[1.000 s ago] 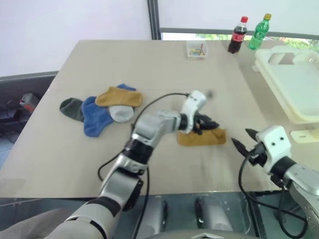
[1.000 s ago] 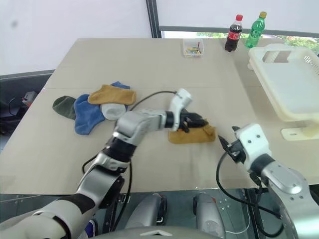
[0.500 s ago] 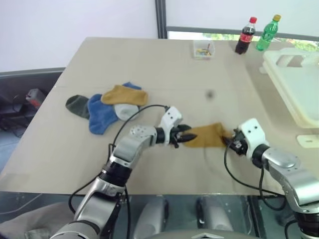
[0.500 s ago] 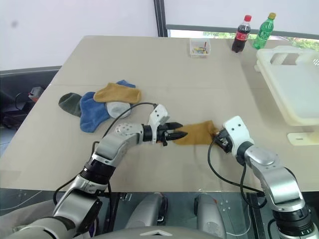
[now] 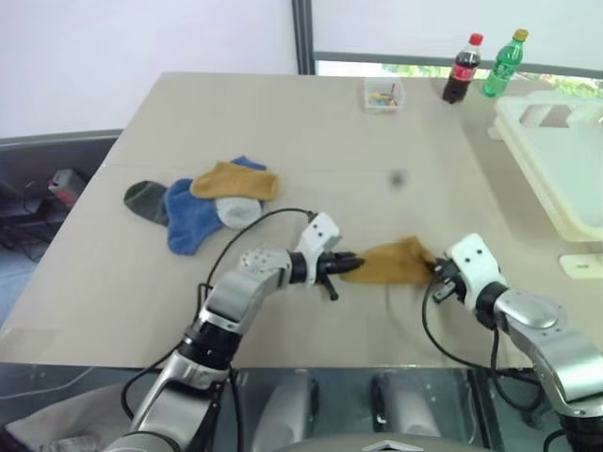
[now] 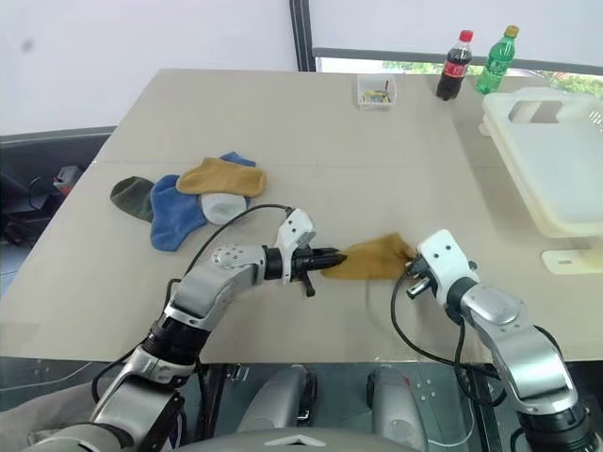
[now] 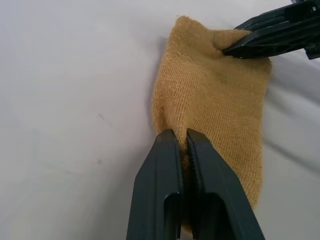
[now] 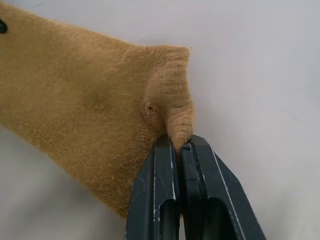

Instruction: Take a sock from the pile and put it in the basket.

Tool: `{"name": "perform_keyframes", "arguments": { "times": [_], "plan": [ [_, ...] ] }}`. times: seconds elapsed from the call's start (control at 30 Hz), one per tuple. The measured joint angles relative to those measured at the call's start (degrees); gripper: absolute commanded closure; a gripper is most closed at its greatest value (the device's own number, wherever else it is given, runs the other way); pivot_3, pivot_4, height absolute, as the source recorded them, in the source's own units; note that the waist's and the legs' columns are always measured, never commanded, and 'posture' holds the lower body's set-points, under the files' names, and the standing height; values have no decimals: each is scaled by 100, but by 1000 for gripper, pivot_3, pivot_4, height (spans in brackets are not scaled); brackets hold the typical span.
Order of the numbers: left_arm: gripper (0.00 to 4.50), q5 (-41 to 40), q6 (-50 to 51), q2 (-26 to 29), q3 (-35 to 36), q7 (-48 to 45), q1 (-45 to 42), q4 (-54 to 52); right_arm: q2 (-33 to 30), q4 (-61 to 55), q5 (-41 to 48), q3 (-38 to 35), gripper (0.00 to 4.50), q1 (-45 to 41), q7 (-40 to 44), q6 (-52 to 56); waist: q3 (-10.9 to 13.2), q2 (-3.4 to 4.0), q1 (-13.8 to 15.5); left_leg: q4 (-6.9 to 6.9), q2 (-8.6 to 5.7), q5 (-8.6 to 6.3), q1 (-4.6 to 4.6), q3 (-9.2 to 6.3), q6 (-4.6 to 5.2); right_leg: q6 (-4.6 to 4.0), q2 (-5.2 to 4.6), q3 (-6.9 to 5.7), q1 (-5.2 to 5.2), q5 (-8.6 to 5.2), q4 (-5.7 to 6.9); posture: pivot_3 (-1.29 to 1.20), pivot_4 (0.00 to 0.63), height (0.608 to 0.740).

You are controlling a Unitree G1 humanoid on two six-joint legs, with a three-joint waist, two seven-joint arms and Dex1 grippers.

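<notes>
A mustard-yellow sock (image 5: 391, 262) lies apart from the pile (image 5: 203, 198), near the table's front edge, stretched between my two grippers. My left gripper (image 5: 350, 266) is shut on its left end; in the left wrist view the fingers (image 7: 165, 165) pinch a fold of the sock (image 7: 215, 100). My right gripper (image 5: 435, 268) is shut on the right end, with a tuft of the sock (image 8: 85, 100) bunched between its fingertips (image 8: 179, 142). The pile holds mustard, blue, grey-white and dark green socks at the left. The cream-white basket (image 5: 565, 160) stands at the far right.
A small clear box (image 5: 382, 93) and two bottles, one red-capped (image 5: 463, 68) and one green (image 5: 505, 63), stand at the table's back edge. A small white piece (image 5: 579, 264) lies in front of the basket. A black cable loops from my left arm.
Both grippers have come down and closed on the sock's two ends. The right one moved in from the right; the sock now bunches up slightly between them.
</notes>
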Motion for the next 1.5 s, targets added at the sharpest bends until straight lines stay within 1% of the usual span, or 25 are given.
{"name": "perform_keyframes", "arguments": {
  "times": [0.03, 0.13, 0.2, 0.23, 0.3, 0.33, 0.37, 0.4, 0.43, 0.5, 0.53, 0.6, 0.63, 0.67, 0.77, 0.8, 0.83, 0.87, 0.9, 1.0, 1.1, 1.27, 1.5],
  "plan": [
    [4362, -13, 95, 127, 8, 1, 70, -196, 0, -134, 25, 2, 4500, 47, 9, 131, 0, 0, 0, 1, 1, 0, 1, 0, 0, 0, 0, 0, 1, 0, 0, 0, 150, 740],
    [4362, -21, 200, 262, 31, 44, 146, -384, 1, -285, 17, 58, 4500, 108, -35, 281, 0, 0, 3, 1, 1, 0, 3, 0, 0, 0, 0, -1, 2, 0, 0, 0, 150, 740],
    [3747, -49, 287, 288, 63, 64, 147, -383, 21, -304, -4, 84, 3817, 110, -99, 320, 0, 0, 3, 2, 1, 0, 3, 0, 0, 1, 1, -1, 2, 0, 0, 0, 150, 740],
    [3512, -50, 283, 288, 64, 73, 141, -364, 64, -303, -26, 79, 3584, 109, -150, 332, 0, 0, 4, 3, 1, 0, 3, 1, 0, 1, 1, -1, 2, -1, 0, 0, 150, 740],
    [2538, -11, 227, 291, 67, 113, 130, -314, 127, -303, -89, 78, 2602, 109, -222, 319, 0, 0, 4, 2, 1, 0, 3, 1, 0, 1, 2, -1, 2, -1, 0, 0, 150, 740],
    [2133, 8, 159, 291, 68, 141, 127, -312, 107, -303, -119, 71, 2170, 109, -234, 296, 0, -1, 4, 2, 0, 0, 3, 2, 0, 1, 2, -1, 2, -1, 0, 0, 150, 740],
    [1848, 42, 76, 293, 101, 229, 128, -309, 101, -304, -154, 50, 1857, 110, -266, 273, 0, 0, -3, 2, 1, 0, 3, 2, 0, 1, 2, 0, 1, -1, 0, 0, 150, 740],
    [1395, 70, 18, 296, 166, 284, 130, -307, 100, -309, -175, 37, 1283, 114, -279, 263, 0, 0, -9, 2, 2, 0, 3, 2, 0, 0, 2, -1, 1, -1, 0, 0, 150, 740],
    [1330, 76, -3, 297, 208, 306, 130, -308, 100, -313, -184, 31, 1099, 116, -284, 262, 0, 0, -9, 1, 3, 0, 3, 1, 0, 0, 2, -1, 1, -1, 0, 0, 150, 740],
    [1330, 77, -88, 358, 347, 353, 152, -362, 68, -410, -80, -122, 1099, 179, -180, 272, 1, 0, -9, 1, 3, 0, 0, 1, 0, 0, 2, -1, -2, -1, -1, 0, 150, 740],
    [1330, 77, -165, 429, 536, 395, 161, -399, 70, -560, 72, -318, 1099, 218, -71, 308, 2, -1, -10, 1, 4, 0, -1, 1, 0, 0, 2, -1, -2, -1, -1, 0, 150, 740],
    [1330, 108, -178, 524, 673, 479, 142, -445, 67, -705, 249, -563, 1099, 217, 52, 309, 2, -1, -14, 1, 4, 0, -1, 2, 0, 1, 2, 0, -1, 0, -2, 0, 150, 740],
    [1330, 192, -48, 545, 722, 674, -12, -424, 35, -848, 520, -849, 1099, 209, 264, 297, 3, -3, 6, 2, 2, 0, -2, -1, 0, 2, 2, -3, 0, 0, -2, 0, 150, 740],
    [1330, 234, 44, 539, 768, 808, -138, -410, 2, -939, 652, -983, 1099, 184, 374, 275, 4, -4, 24, 4, 2, 0, -2, -5, 0, 2, 2, -7, 2, 0, -2, 0, 150, 740],
    [1330, 607, 129, 475, 873, 1421, -699, -111, -144, -1061, 1017, -1190, 1099, -23, 739, 62, 4, -5, 28, 5, -4, 0, -1, -7, 0, 3, 2, -10, 4, 0, -2, 0, 150, 740],
    [1330, 697, 124, 456, 877, 1536, -798, -35, -176, -1062, 1042, -1191, 1099, -71, 790, 21, 4, -5, 25, 5, -11, 0, -1, -6, 0, 3, 2, -9, 4, 0, -2, 0, 150, 740],
    [1330, 1045, 52, 347, 863, 1979, -1053, 282, -241, -1036, 1073, -1188, 1099, -168, 912, -147, 4, -5, 24, 4, -19, 0, 0, -6, 0, 3, 2, -9, 4, 0, -2, 0, 150, 740],
    [1330, 1107, 38, 329, 863, 2057, -1084, 340, -243, -1031, 1079, -1187, 1099, -195, 928, -174, 4, -5, 24, 4, -19, 0, -1, -6, 0, 3, 2, -9, 3, 0, -2, 0, 150, 740],
    [1330, 1310, -13, 273, 826, 2323, -1153, 533, -248, -1017, 1101, -1185, 1099, -247, 952, -258, 4, -6, 12, 2, -20, 0, 0, -4, 0, 3, 2, -7, 3, 0, -2, 0, 150, 740],
    [1330, 1808, 16, -96, 707, 3050, -1199, 1023, -263, -869, 1105, -1073, 1099, -433, 983, -396, 7, -9, 13, 1, -20, 0, -7, -5, 0, 2, 1, -7, -2, 1, -2, 0, 150, 740],
    [1330, 2137, 345, -427, 725, 3721, -1242, 1235, -323, -807, 1096, -925, 1099, -556, 1056, -581, 8, -12, 22, 1, -20, 0, -11, -10, 0, 2, 1, -10, -3, 1, -2, 0, 150, 740],
    [1330, 2204, 411, -654, 958, 4148, -1493, 1677, -469, -643, 1002, -723, 1099, -646, 1201, -923, 8, -12, 21, 1, -20, 0, -8, -12, -1, 3, -1, -11, -2, 1, 1, 0, 150, 740],
    [1330, 2198, 225, -809, 1127, 4338, -1753, 2177, -467, -537, 897, -702, 1099, -681, 1255, -1440, 8, -12, 20, 2, -20, 0, -7, -12, -2, 3, -2, -11, -2, 1, 1, 0, 150, 740]
  ]
}}
